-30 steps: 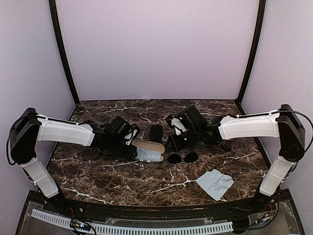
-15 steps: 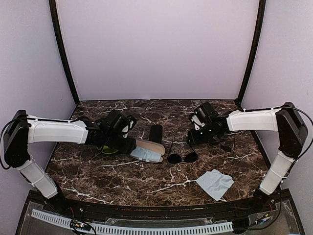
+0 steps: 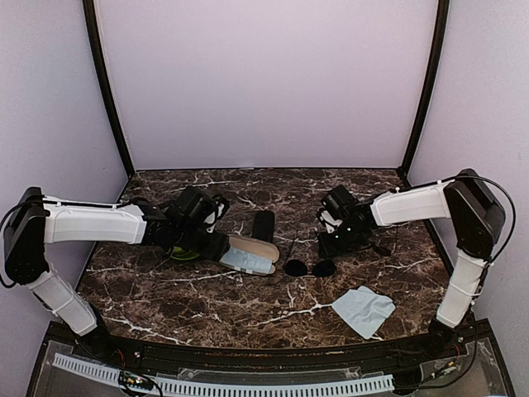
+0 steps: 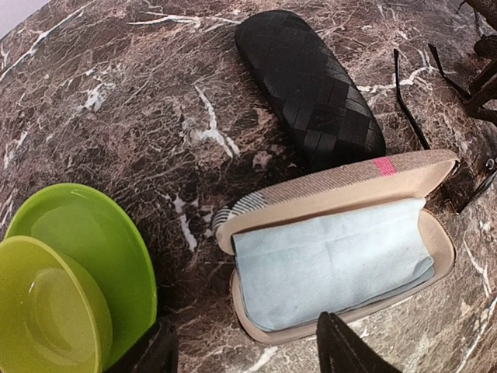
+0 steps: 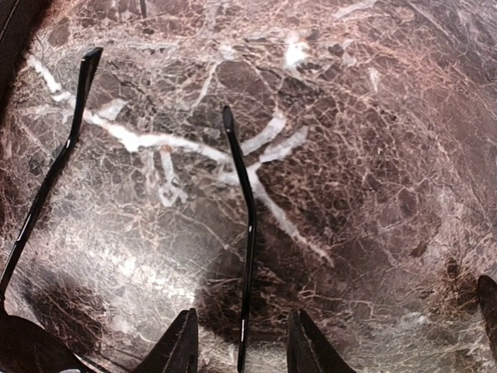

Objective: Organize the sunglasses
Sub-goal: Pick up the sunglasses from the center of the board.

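Observation:
One pair of round-lensed sunglasses (image 3: pixel 307 266) lies on the marble table, temple arms pointing away. My right gripper (image 3: pixel 335 241) is open and low over those arms. In the right wrist view one temple arm (image 5: pixel 247 225) runs between my fingertips (image 5: pixel 183 348) without touching them, and the other arm (image 5: pixel 54 167) lies to the left. My left gripper (image 3: pixel 211 244) is open and empty at the left end of the open striped case (image 3: pixel 252 252), which holds a light blue cloth (image 4: pixel 334 249). The temple arm tips (image 4: pixel 410 101) show in the left wrist view. A second pair shows at the right, under my right arm.
A closed black woven case (image 3: pixel 263 225) lies just behind the open case; it also shows in the left wrist view (image 4: pixel 311 85). Two stacked green bowls (image 4: pixel 70 280) sit under the left wrist. A second light blue cloth (image 3: pixel 364 310) lies near the front right.
My right gripper moved right, away from the cases, and now sits over the sunglasses' temple arms. My left gripper drew back a little to the left. The sunglasses and cases stayed put.

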`<action>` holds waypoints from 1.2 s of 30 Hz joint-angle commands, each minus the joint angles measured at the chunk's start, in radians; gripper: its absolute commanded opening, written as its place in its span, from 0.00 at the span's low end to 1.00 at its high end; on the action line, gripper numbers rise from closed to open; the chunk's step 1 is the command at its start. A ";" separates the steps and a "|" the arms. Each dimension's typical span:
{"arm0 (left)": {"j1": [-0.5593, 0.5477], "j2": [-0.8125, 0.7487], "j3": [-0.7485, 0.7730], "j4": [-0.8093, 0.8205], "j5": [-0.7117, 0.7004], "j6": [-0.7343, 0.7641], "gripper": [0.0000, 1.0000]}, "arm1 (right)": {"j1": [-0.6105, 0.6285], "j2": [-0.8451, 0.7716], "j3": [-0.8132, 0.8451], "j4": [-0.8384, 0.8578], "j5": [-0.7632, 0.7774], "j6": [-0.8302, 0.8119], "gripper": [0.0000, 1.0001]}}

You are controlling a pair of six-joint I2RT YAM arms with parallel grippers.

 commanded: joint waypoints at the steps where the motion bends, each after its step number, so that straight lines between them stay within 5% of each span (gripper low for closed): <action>1: -0.004 -0.025 -0.014 0.020 0.007 -0.004 0.63 | 0.000 -0.037 -0.054 0.014 -0.002 0.017 0.39; 20: -0.018 0.009 0.010 0.016 0.018 -0.003 0.63 | -0.005 -0.044 -0.029 0.021 0.023 -0.027 0.08; 23: -0.020 0.011 0.014 0.008 0.015 0.000 0.63 | -0.010 -0.031 -0.010 -0.003 0.024 -0.042 0.10; 29: -0.021 0.014 0.011 0.012 0.014 0.000 0.63 | -0.010 -0.072 -0.029 -0.007 0.012 -0.026 0.29; 36: -0.021 0.021 0.004 0.016 0.013 0.000 0.64 | -0.012 -0.111 -0.083 -0.001 -0.013 0.000 0.29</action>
